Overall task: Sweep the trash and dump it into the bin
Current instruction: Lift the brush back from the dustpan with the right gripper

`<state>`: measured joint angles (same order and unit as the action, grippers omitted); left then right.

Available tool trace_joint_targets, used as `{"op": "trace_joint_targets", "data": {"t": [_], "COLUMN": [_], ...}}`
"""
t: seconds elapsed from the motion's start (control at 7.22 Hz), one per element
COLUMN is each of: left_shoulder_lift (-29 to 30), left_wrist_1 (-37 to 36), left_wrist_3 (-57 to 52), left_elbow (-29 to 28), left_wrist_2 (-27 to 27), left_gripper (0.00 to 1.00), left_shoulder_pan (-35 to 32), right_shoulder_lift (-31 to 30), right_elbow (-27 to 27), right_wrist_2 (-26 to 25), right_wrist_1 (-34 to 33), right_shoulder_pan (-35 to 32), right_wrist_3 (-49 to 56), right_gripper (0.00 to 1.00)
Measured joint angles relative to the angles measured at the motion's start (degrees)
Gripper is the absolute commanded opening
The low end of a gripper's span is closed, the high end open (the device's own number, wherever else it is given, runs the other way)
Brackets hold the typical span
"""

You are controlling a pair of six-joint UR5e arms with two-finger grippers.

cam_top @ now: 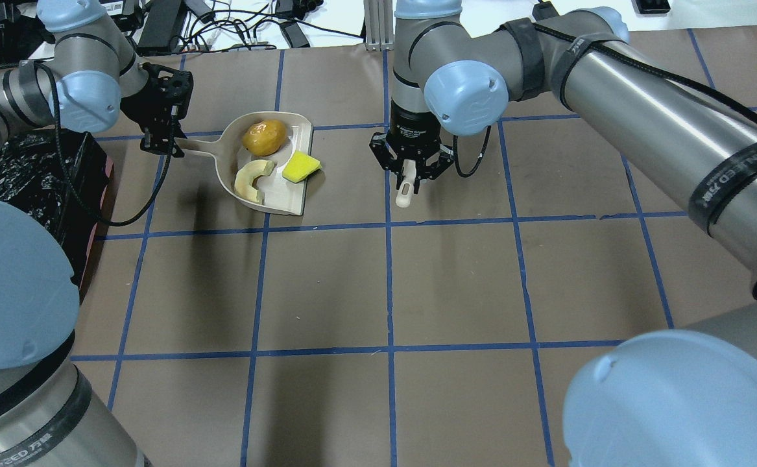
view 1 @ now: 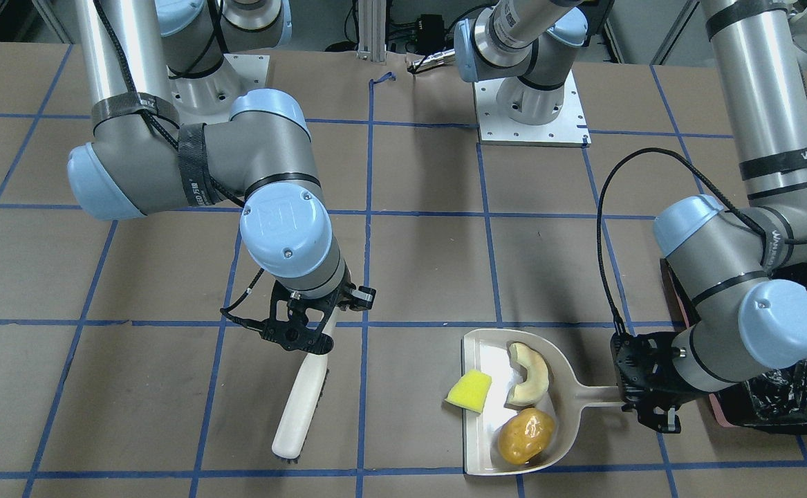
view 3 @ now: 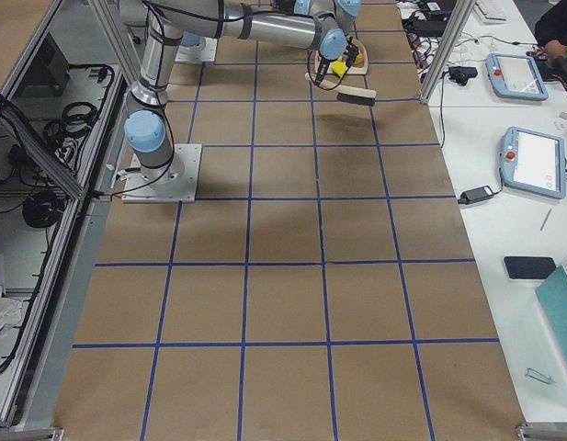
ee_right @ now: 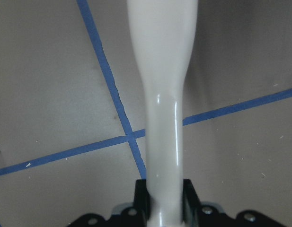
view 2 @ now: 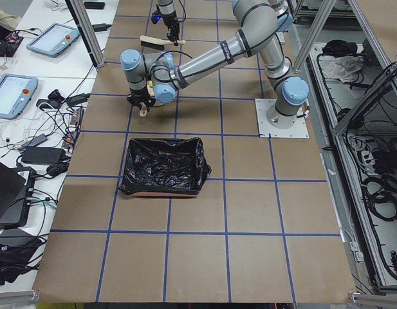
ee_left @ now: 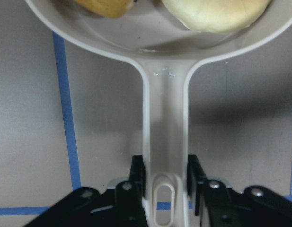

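Note:
The beige dustpan (view 1: pixel 521 408) (cam_top: pixel 268 162) lies on the table. In it are the golden-brown potato (view 1: pixel 526 436) (cam_top: pixel 264 137) and the pale melon slice (view 1: pixel 531 373) (cam_top: pixel 253 179). The yellow sponge piece (view 1: pixel 469 391) (cam_top: pixel 301 167) sits at the pan's open lip. My left gripper (view 1: pixel 642 394) (cam_top: pixel 163 136) (ee_left: pixel 165 189) is shut on the dustpan's handle (ee_left: pixel 164 137). My right gripper (view 1: pixel 306 332) (cam_top: pixel 410 170) (ee_right: pixel 163 198) is shut on the cream brush's handle (ee_right: pixel 162 94); the brush (view 1: pixel 299 408) hangs above the table, apart from the pan. The bin (view 1: pixel 790 387) (cam_top: pixel 34 175) (view 2: pixel 163 166), lined with a black bag, stands beside my left arm.
Brown table cover with a blue tape grid. Arm base plates (view 1: pixel 531 111) stand at the robot's side. Cables and devices lie past the table's far edge (cam_top: pixel 222 26). Tablets sit on side desks (view 2: pixel 18 96) (view 3: pixel 531 156).

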<state>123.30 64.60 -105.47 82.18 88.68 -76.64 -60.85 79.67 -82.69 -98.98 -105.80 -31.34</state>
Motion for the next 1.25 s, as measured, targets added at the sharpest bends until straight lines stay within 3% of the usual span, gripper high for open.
{"op": "trace_joint_targets", "data": {"t": [0.42,1.25], "left_shoulder_lift": [0.01,-0.14], "left_wrist_1": [0.00,0.00], "left_wrist_3": [0.00,0.00], "left_elbow": [0.00,0.00], "left_wrist_2": [0.00,-0.01], "left_gripper": [0.09,0.09], "left_shoulder_pan": [-0.03,-0.24], "right_shoulder_lift": [0.88,6.94], "right_elbow": [0.62,-0.01], "right_wrist_2": [3.08,9.96], "right_wrist_1": [-2.59,-15.92], "right_shoulder_pan": [-3.30,-11.30], "right_wrist_3": [-3.59,-15.85], "right_gripper": [0.00,0.00]}}
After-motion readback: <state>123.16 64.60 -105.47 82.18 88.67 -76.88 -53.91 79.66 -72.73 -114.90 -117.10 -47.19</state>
